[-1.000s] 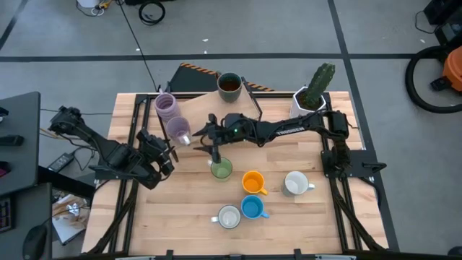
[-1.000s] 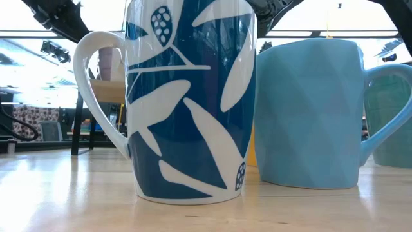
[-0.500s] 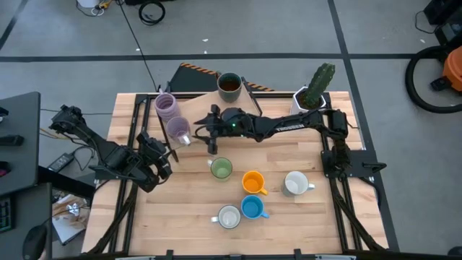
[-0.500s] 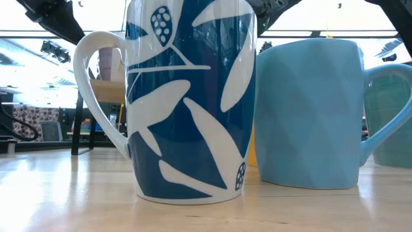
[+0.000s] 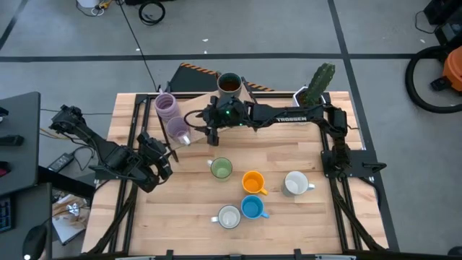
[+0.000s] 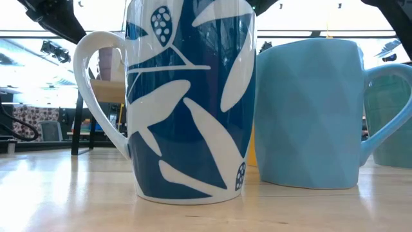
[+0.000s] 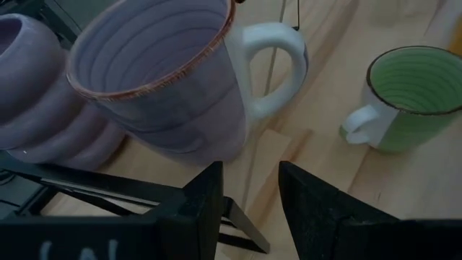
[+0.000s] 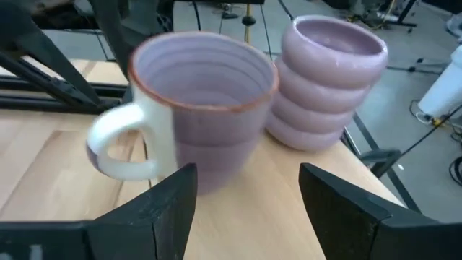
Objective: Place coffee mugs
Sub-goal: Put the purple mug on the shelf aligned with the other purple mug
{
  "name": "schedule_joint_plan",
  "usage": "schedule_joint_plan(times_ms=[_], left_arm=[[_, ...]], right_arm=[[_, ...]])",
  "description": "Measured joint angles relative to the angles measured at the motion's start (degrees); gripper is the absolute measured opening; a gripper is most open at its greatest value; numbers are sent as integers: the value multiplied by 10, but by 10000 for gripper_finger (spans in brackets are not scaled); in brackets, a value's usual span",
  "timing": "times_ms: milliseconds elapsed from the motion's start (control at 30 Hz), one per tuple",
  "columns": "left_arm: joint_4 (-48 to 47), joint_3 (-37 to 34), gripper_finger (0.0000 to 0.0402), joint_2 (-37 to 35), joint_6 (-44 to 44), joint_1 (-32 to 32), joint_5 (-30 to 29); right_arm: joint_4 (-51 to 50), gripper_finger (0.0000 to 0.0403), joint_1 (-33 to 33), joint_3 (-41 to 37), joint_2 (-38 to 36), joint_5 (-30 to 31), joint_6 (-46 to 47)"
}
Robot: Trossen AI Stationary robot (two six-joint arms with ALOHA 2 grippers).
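Note:
In the high view my right gripper [image 5: 211, 137] is open and hangs over the table between the purple white-handled mug [image 5: 178, 130] and the green mug [image 5: 221, 169], touching neither. Its wrist view looks at that purple mug [image 8: 202, 108], with the ribbed purple mug [image 8: 328, 72] behind it. My left gripper [image 5: 167, 153] waits open near the table's left edge and faces the same purple mug [image 7: 159, 79] and the green mug [image 7: 419, 94]. All the mugs stand upright on their bases: dark brown [image 5: 229, 84], orange [image 5: 253, 182], white [image 5: 294, 183], blue [image 5: 252, 208] and leaf-patterned white [image 5: 229, 217].
The white faceted pot with the cactus [image 5: 314, 90] stands at the far right corner. A dark metal frame [image 5: 137, 123] runs along the table's left and right sides. The low view is filled by the leaf-patterned mug [image 6: 187, 96] and the blue mug [image 6: 309, 109].
My right gripper has drawn back from just above the green mug toward the table's far edge and now hangs beside the purple white-handled mug. The green mug has stayed where it stood. The left arm has kept still.

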Motion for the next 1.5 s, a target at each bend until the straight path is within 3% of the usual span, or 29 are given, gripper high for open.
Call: schedule_joint_plan(times_ms=[600, 1500], left_arm=[[25, 0, 141, 0, 0, 0, -15], [33, 0, 141, 0, 0, 1, -58]], right_arm=[[134, 249, 16, -102, 1, -26, 54], [243, 249, 25, -102, 52, -37, 82]])
